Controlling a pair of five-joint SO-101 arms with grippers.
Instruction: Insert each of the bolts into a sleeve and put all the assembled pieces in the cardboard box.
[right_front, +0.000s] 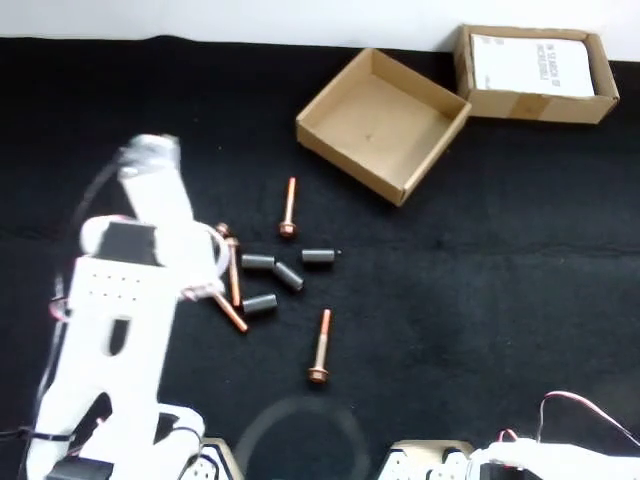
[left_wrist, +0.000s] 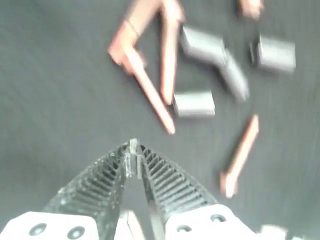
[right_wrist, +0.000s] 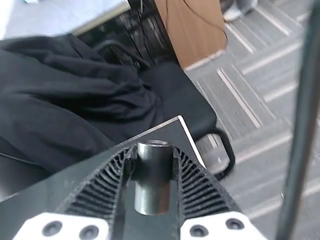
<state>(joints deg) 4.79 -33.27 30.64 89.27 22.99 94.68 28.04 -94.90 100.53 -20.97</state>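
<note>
1. The left arm's jaws are together, holding nothing, above the worktop (right_front: 480, 300) just beside the scattered bolts (left_wrist: 150, 96) and sleeves (left_wrist: 194, 103).
2. The right arm's jaws are clamped on one dark sleeve (right_wrist: 152, 177).
3. The cardboard box (right_front: 345, 160) sits near the worktop's far edge.

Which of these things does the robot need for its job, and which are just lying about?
For the job: copper bolts; loose grey sleeves; another sleeve held in the right jaws; the open cardboard box.
Just lying about: the second box with paper in it; the black cloth.
</note>
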